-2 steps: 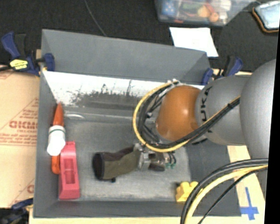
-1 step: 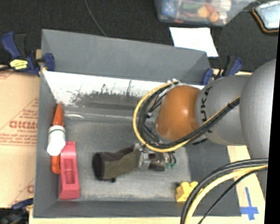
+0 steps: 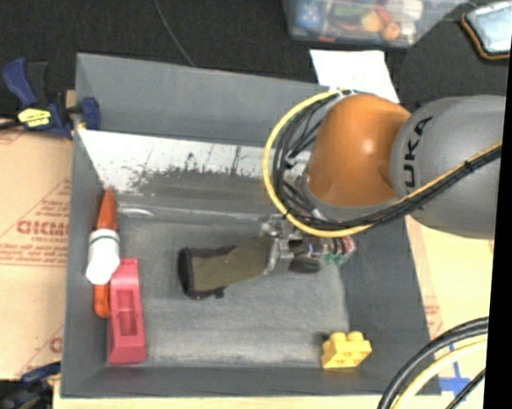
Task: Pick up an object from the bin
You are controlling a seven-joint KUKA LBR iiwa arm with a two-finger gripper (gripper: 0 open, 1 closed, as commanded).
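Bin (image 3: pixel 245 119), grey metal, holding three loose things and one arm reaching in from the bin's right side. The gripper's finger: a flat dark olive piece with a black end (image 3: pixel 220 271), over the middle of the bin's floor, aslant, black end toward the bin's left wall, olive end raised toward the bin's right. Gripper (image 3: pixel 276 252): low over the bin's middle, just right of centre, under the arm's orange cover (image 3: pixel 353 149) and its looped cables. It is joined to the olive end of that piece, which is part of it. Whether it is spread or closed, and whether anything sits within its grasp, cannot be told, as the wrist hides that part. Item one: an orange stick (image 3: pixel 106 209) along the bin's left wall, with a white cylinder (image 3: pixel 102 258) lying along its middle. Item two: a pink block (image 3: pixel 127 313), upright, oblong, just beside the stick at the bin's lower left corner. Item three: a yellow toy brick (image 3: pixel 345 350), alone near the bin's lower right corner, well apart from the gripper.
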